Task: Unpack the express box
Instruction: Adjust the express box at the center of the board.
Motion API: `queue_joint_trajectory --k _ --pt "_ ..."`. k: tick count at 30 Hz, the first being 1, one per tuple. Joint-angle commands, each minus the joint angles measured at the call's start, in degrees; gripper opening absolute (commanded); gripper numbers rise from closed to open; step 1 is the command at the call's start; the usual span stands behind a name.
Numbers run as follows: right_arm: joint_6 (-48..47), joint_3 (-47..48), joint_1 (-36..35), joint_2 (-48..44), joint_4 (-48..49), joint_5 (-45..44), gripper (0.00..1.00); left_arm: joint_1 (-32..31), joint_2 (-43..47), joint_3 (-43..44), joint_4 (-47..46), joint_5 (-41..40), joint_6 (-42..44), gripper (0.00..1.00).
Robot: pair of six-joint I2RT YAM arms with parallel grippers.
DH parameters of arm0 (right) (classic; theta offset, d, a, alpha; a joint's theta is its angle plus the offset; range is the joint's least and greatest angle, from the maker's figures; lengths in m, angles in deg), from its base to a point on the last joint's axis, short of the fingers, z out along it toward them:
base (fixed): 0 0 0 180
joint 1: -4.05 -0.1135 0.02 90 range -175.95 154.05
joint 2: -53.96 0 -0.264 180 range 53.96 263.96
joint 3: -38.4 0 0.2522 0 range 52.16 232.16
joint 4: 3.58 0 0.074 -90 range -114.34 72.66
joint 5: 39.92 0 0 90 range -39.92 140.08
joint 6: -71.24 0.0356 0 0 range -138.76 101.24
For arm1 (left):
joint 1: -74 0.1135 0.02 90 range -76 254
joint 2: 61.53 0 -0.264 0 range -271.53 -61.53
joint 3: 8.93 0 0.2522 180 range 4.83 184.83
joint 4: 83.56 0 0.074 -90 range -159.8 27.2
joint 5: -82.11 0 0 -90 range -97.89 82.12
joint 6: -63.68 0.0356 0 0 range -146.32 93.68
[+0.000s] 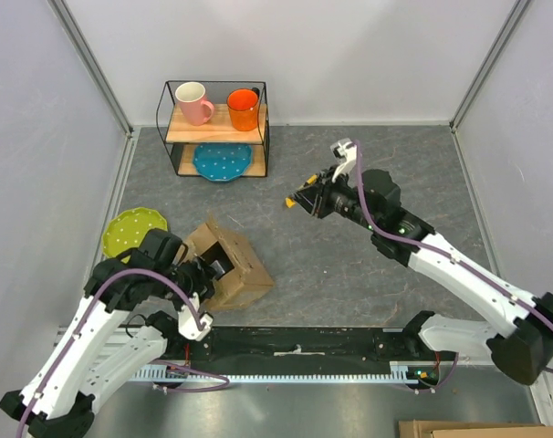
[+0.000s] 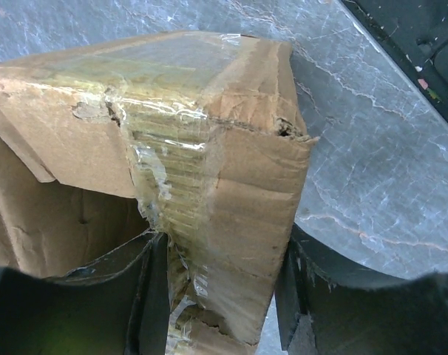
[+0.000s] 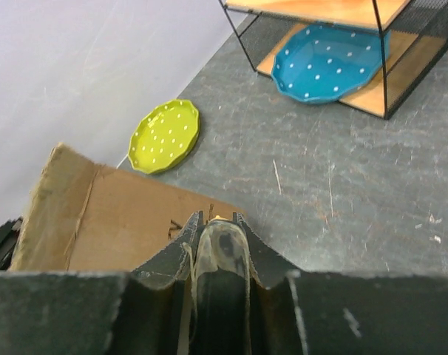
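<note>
Well, the left hand (image 2: 220, 299) grips a corner wall of the express box (image 1: 238, 271) at the lower left of the worktop (image 1: 349, 269), and ought to hold it steady and level while the right hand (image 3: 218, 240), clenched on a yellow-tipped tool (image 1: 292, 203), hovers centre-right.

The express box (image 1: 231, 269) sits on the worktop (image 1: 349, 274) at lower left of the frame, with a plate (image 1: 135, 233) just left of it. Behind them, at upper left, a wire rack (image 1: 219, 121) carries the left mug (image 1: 193, 102) and the right mug (image 1: 244, 109) on top, and a second plate (image 1: 222, 161) beneath.
</note>
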Motion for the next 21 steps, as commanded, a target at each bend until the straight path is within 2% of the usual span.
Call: queue_joint_trajectory --k 1,5,7,9,10,11,12,13,15,17,21 --pt "1.0 -5.1 -0.2 -5.9 -0.4 4.3 0.0 -0.2 4.8 -5.1 -11.0 2.9 -2.5 0.42" --pt "1.8 -12.0 -0.6 -14.6 0.1 7.6 0.0 -0.2 7.5 -9.8 -17.6 3.3 -7.3 0.43" --pt "0.9 -14.3 -0.7 -17.6 1.2 9.7 0.0 -0.2 4.2 -7.7 -18.9 5.4 -14.7 0.57" --pt "0.1 -15.8 -0.7 -19.7 2.9 12.3 0.0 -0.2 -0.1 -4.4 -18.6 7.1 -21.1 0.6" --pt "-0.2 -15.9 -0.8 -19.9 3.5 14.4 0.0 -0.2 -3.3 0.4 -17.8 7.5 -26.7 0.68" --pt "-0.4 -15.8 -0.9 -19.5 5.3 17.1 0.0 -0.2 -9.2 3.3 -16.5 7.8 -28.4 0.72" --pt "-1.2 -15.6 -1.0 -19.5 6.2 18.2 0.0 -0.2 -12.5 6.1 -14.6 8.4 -29.4 0.77" --pt "-1.8 -15.3 -1.3 -19.2 6.7 18.7 0.0 -0.2 -15.2 11.8 -9.2 8.9 -30.2 0.87" --pt "-3.7 -13.0 -1.6 -17.6 6.3 20.7 0.0 -0.2 -21.0 18.4 -5.9 11.3 -32.0 0.94" --pt "-5.8 -11.1 -1.9 -15.7 5.6 21.5 0.0 -0.2 -22.7 20.3 -2.2 12.0 -30.2 0.97" --pt "-8.7 -9.3 -2.2 -14.1 4.8 24.2 0.0 -0.2 -19.3 17.5 -3.0 12.0 -26.2 0.99"
